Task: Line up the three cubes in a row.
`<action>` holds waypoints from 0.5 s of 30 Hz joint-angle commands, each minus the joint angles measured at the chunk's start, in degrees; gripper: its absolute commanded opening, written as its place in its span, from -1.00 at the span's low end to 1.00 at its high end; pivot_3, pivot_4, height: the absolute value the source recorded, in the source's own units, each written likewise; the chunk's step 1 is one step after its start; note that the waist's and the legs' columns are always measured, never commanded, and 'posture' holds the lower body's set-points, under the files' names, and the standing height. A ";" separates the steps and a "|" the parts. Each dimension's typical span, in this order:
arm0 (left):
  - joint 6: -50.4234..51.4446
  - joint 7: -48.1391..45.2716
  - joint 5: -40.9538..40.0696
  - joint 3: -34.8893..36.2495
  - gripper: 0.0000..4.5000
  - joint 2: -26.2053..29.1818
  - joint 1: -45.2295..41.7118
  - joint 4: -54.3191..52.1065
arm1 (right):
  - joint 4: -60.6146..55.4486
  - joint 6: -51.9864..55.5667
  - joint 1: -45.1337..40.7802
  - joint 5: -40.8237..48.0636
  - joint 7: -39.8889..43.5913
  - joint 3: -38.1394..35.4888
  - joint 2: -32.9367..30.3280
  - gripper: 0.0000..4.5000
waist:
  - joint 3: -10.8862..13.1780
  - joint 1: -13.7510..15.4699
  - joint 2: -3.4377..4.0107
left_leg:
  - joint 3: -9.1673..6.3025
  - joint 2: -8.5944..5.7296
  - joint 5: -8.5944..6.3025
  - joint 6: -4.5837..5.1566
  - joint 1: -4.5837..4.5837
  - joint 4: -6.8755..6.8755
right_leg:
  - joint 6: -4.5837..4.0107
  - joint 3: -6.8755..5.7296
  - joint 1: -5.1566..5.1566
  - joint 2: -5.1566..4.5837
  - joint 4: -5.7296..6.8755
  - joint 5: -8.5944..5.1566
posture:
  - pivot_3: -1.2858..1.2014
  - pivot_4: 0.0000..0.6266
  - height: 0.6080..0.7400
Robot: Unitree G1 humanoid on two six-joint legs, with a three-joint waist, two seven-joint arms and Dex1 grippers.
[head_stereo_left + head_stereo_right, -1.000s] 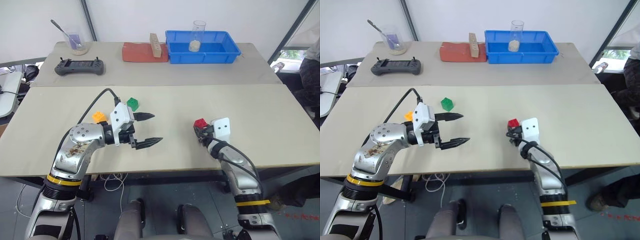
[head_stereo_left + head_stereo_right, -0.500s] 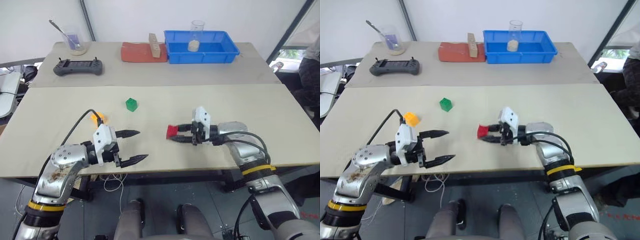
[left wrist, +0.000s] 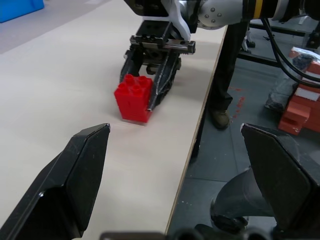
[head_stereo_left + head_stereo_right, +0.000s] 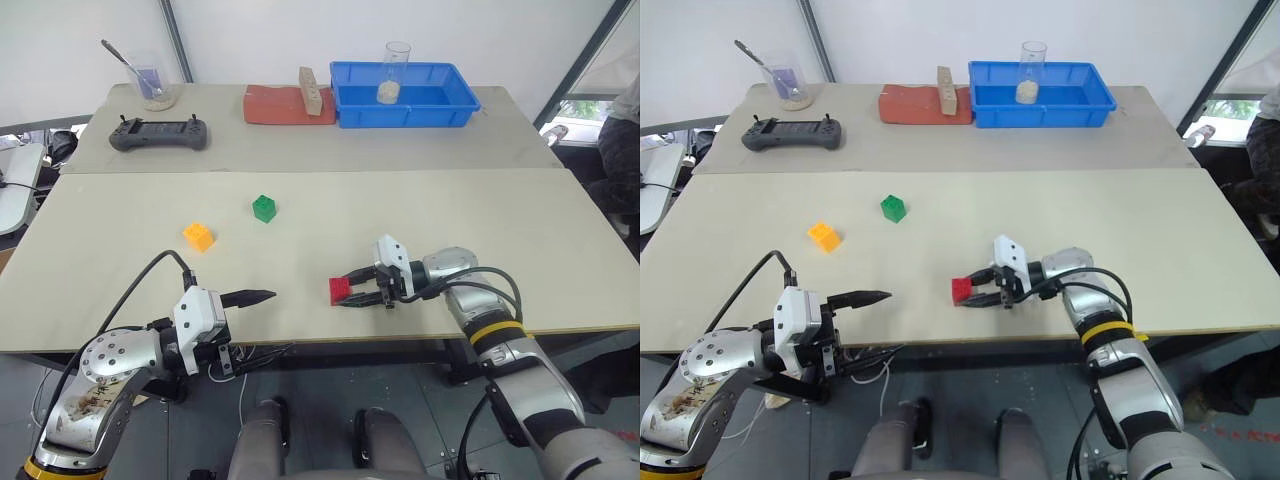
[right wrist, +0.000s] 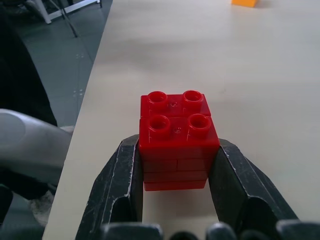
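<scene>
From the head view, the green cube (image 4: pixel 264 208) and orange-yellow cube (image 4: pixel 199 236) sit apart on the table (image 4: pixel 480 215). The right gripper (image 4: pixel 352 290) reaches sideways near the front edge, pinching the red cube (image 4: pixel 339 290). The left gripper (image 4: pixel 262 322) is spread wide at the table's edge.

The left wrist view shows the red cube held between the right gripper's fingers.

The right wrist view shows both fingers (image 5: pixel 122 185) pressing its sides.

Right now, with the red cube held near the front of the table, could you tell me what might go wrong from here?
1. The red cube sits close to the table edge; released carelessly by the right claw, it could tumble off.
2. The green cube and orange cube lie well apart from it, farther back, so the row may end up crooked.
3. The open left claw hangs over the front edge and could clip the table when reaching in.
</scene>
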 commanded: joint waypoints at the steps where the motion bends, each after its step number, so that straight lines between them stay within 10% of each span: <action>1: -0.49 0.42 -0.86 0.57 1.00 0.24 0.00 -1.53 | 0.10 -1.60 -1.13 0.07 1.36 -2.13 -2.60 -0.36 | 0.00 0.02 0.00 | 0.01 0.00 0.00 0.00 0.00 0.00 | 0.00 0.00 0.04 0.00 0.00 0.00 | 0.03 -0.52 1.00; 15: -0.76 0.12 -0.56 -0.90 1.00 0.43 0.33 -2.63 | 1.92 -4.57 1.88 -1.06 3.75 -3.34 -8.74 -0.36 | 0.00 -0.08 0.00 | 0.01 0.00 0.00 0.00 0.06 0.00 | -0.02 0.03 0.14 0.00 0.00 -0.02 | 0.03 -0.52 1.00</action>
